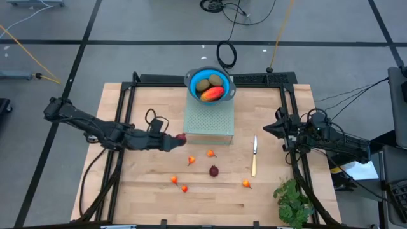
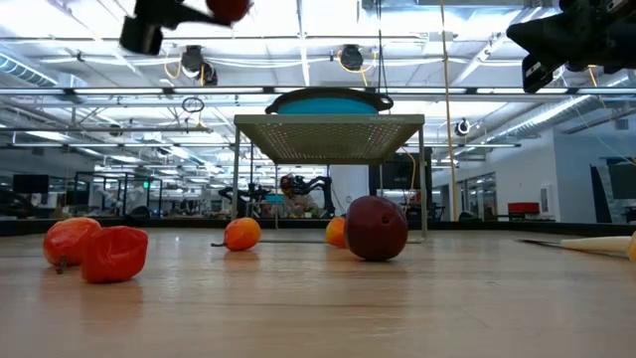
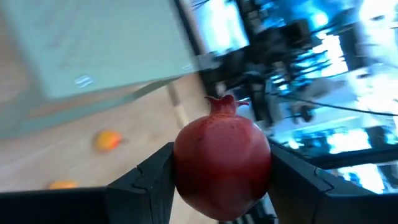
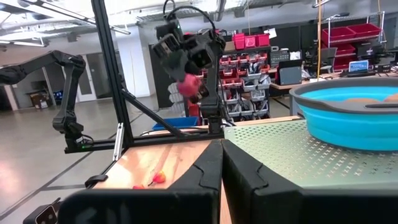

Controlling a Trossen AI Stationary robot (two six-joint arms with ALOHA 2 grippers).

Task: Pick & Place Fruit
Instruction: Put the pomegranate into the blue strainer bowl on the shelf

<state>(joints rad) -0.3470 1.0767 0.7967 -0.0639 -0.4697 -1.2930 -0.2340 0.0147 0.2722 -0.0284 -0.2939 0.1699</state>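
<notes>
My left gripper is part open around a dark-red ball with a small crown and holds it high above the table, left of a pale green perforated stand. On the stand sits a blue bowl holding two brown ovals and a red-orange mango. A second dark-red ball and several tiny orange-red fruits lie on the wooden table. My right gripper is shut and idle at the table's right side. My left gripper pinches the dark-red ball between its two fingers, one on each of two opposite sides. The fingers reach in roughly level from the table's left. The ball is lifted clear of the table, its crown pointing away from the wrist.
A slim pale-handled knife lies right of the loose fruit. A green leafy bunch sits at the near right corner. A black frame borders the table's sides and far edge. Bare wood lies along the near edge.
</notes>
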